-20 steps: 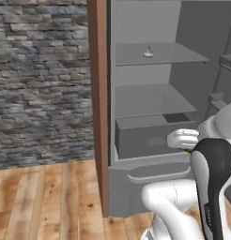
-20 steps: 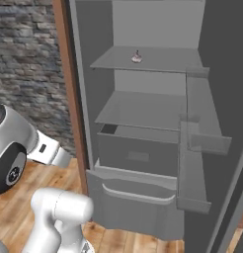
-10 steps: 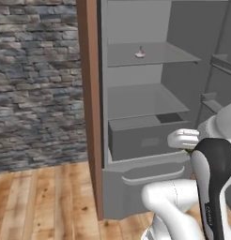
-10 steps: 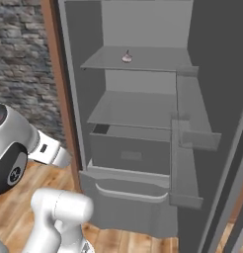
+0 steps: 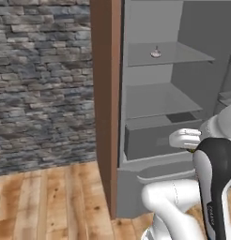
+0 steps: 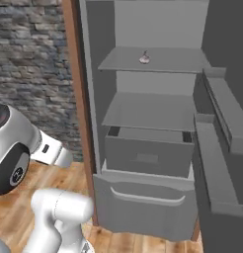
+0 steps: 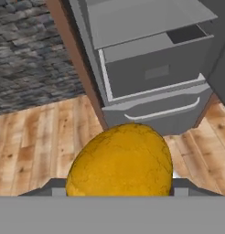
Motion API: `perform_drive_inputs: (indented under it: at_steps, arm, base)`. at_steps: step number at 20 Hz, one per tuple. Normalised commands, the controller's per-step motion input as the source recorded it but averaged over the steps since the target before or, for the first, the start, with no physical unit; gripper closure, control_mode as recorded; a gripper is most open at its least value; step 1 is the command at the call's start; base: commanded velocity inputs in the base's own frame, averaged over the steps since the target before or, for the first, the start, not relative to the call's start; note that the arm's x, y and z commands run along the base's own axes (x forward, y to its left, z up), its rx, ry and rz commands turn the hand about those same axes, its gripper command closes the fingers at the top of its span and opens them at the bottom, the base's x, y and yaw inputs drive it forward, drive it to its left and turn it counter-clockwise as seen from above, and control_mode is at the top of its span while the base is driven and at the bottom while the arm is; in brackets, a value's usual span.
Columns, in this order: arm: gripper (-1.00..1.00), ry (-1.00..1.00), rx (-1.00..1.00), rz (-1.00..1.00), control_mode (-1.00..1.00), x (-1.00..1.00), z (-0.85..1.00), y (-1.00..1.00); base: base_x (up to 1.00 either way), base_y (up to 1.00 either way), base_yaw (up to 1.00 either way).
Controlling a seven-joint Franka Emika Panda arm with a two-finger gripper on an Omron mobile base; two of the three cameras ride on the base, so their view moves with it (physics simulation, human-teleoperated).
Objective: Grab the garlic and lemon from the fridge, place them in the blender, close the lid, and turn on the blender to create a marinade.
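Hand view: lemon [image 7: 121,160], yellow-orange and dimpled, sits right at the gripper [image 7: 120,191], its lower part hidden behind the grey gripper body. Finger tips [image 7: 55,189] barely show as grey stubs on either side of the fruit. Jaws stand wide, closed on the lemon's flanks; the fruit is held.

Beyond it, wooden floor [image 7: 36,137], then the fridge [image 6: 143,197] with door open, brown frame [image 5: 105,93] at its left edge. Grey drawer [image 6: 148,155] is pulled slightly out below the lower shelf.

Farthest: garlic [image 6: 144,58], small pale bulb, on the upper shelf [image 5: 173,54] towards the front; detail too small to make out. Stone wall [image 5: 42,84] left.
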Motion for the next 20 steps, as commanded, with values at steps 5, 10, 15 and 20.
perform_drive_inputs:
  at_steps: [5,10,15,20]
  arm:
    - [1.0,0.0,0.0,0.0,1.0,0.0,0.0,0.0]
    - [1.0,0.0,0.0,0.0,1.0,0.0,0.0,0.0]
    - [1.0,0.0,0.0,0.0,1.0,0.0,0.0,0.0]
    - [1.0,0.0,0.0,0.0,1.0,0.0,0.0,0.0]
  base:
    - [-0.12,0.83,0.88]
    - [0.0,0.28,1.0]
    - [0.0,0.19,1.0]
    - [0.14,0.27,0.92]
